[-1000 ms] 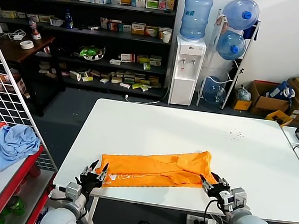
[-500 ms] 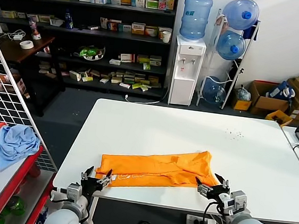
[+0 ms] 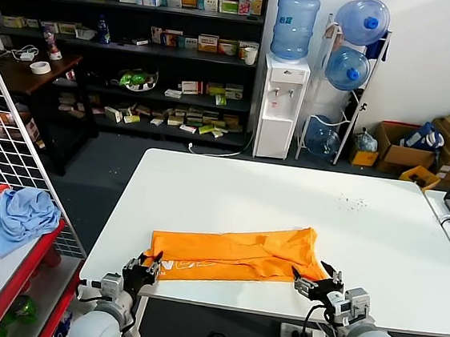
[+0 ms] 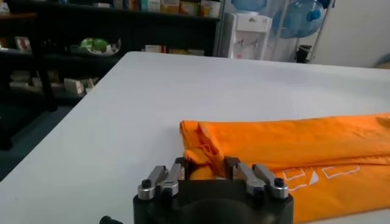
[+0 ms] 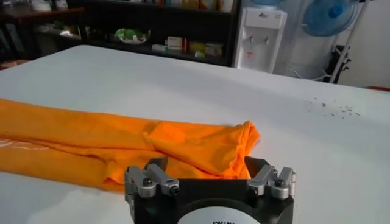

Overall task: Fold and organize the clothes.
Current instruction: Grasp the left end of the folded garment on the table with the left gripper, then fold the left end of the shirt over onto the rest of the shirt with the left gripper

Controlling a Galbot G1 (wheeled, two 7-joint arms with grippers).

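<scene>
The orange T-shirt [image 3: 236, 254] lies folded into a long band on the white table [image 3: 286, 199], close to the table's near edge and running roughly along it. One end bunches near the table's near left corner, and the other end, wider and rumpled, reaches toward the middle of the near edge. Small white print shows on the shirt close to its left end.

The left gripper [image 3: 149, 266] sits at the table's near edge, right at the left end of the shirt. In the left wrist view its fingers [image 4: 178, 171] stand narrow, drawn in on either side of the bunched corner of orange cloth, which sits between them; whether they actually pinch the cloth I cannot tell for sure.

The right gripper [image 3: 315, 281] sits at the table's near edge too, just beside the right end of the shirt. In the right wrist view its fingers [image 5: 155, 167] are spread wide, with the rumpled end of the shirt lying just ahead of them and nothing held.

Left of the table, well apart from it, a light blue cloth [image 3: 23, 216] lies on a red-edged shelf [image 3: 43, 256]. Beyond the table stand a water dispenser [image 3: 285, 82] and dark shelves [image 3: 141, 47] of boxes.
</scene>
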